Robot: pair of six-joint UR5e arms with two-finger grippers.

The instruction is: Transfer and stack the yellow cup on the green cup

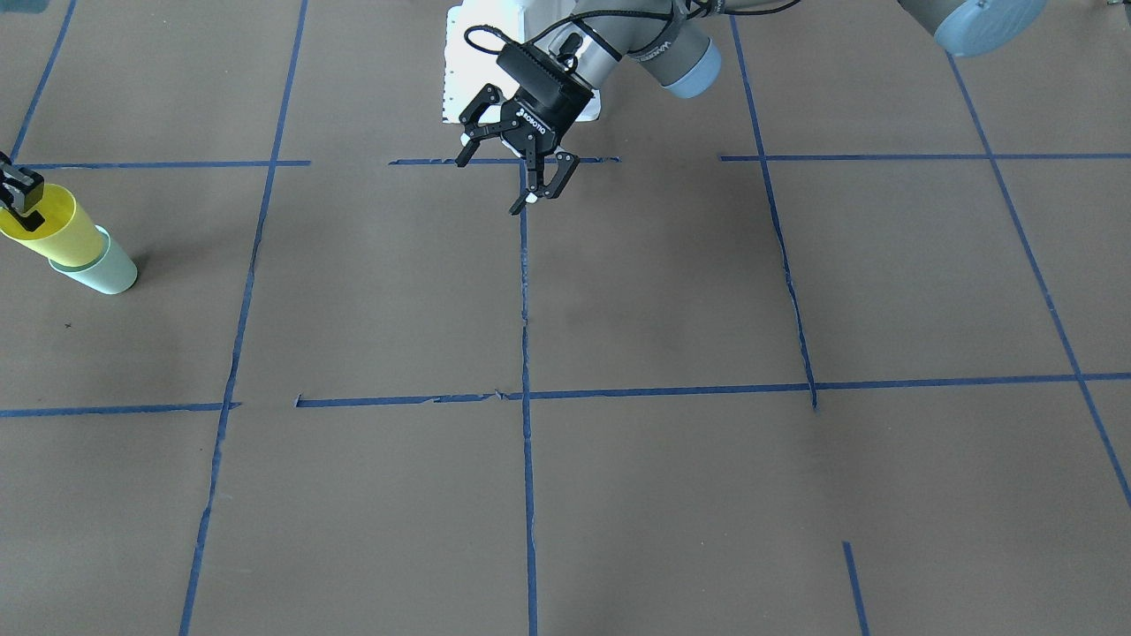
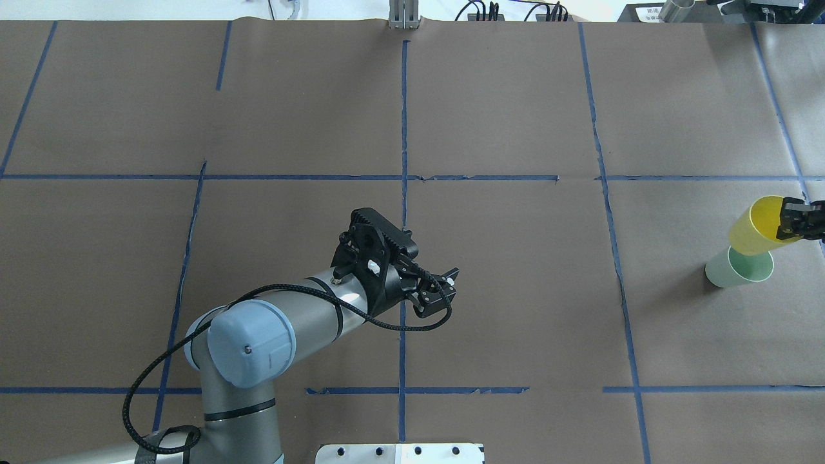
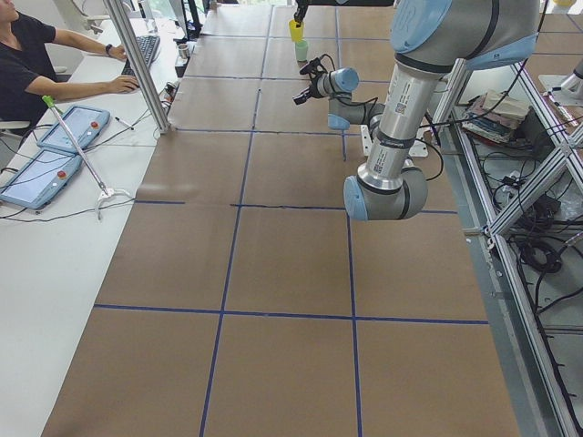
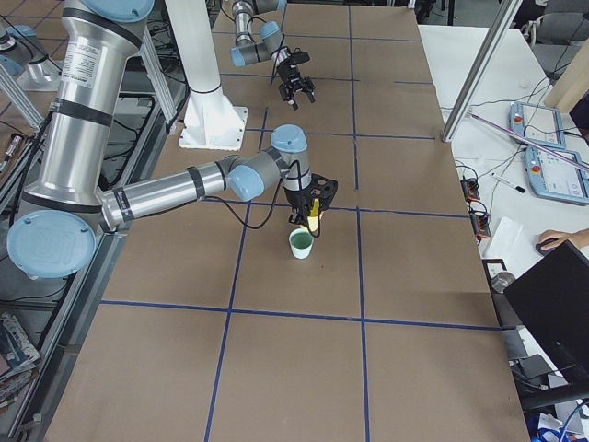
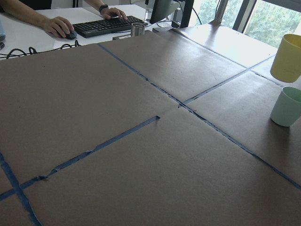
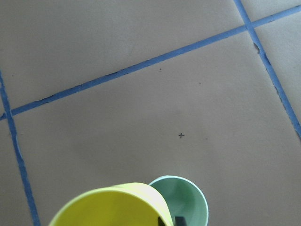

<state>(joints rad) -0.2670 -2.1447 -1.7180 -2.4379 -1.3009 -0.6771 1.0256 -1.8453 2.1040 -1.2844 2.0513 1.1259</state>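
Right pincer (image 2: 787, 222) is closed on the rim of the yellow cup (image 2: 751, 227), one finger inside the wall and one outside, as far as the overhead view shows. The cup is carried mouth-up above the worktop (image 2: 503, 96), well in from its right edge and about midway between front and back. The green cup (image 2: 741, 269) stands upright and open directly beneath. The left wrist view shows a gap between the yellow base and the green rim, so nesting is judged not yet begun. The right wrist view shows the green mouth offset to one side of the yellow cup, so alignment appears incomplete. Left pincer (image 1: 491, 184) hangs wide open and empty over the middle of the worktop, well apart from both cups. Hazards noted:

- Lowering while off-centre would set the yellow base on the green rim, and a light, unrestrained cup could tip or skid across the worktop.
- A hold on a single wall may let the yellow cup pivot on contact.
- Release from height could leave it seated crooked.
- Excess downward force could wedge the pair.
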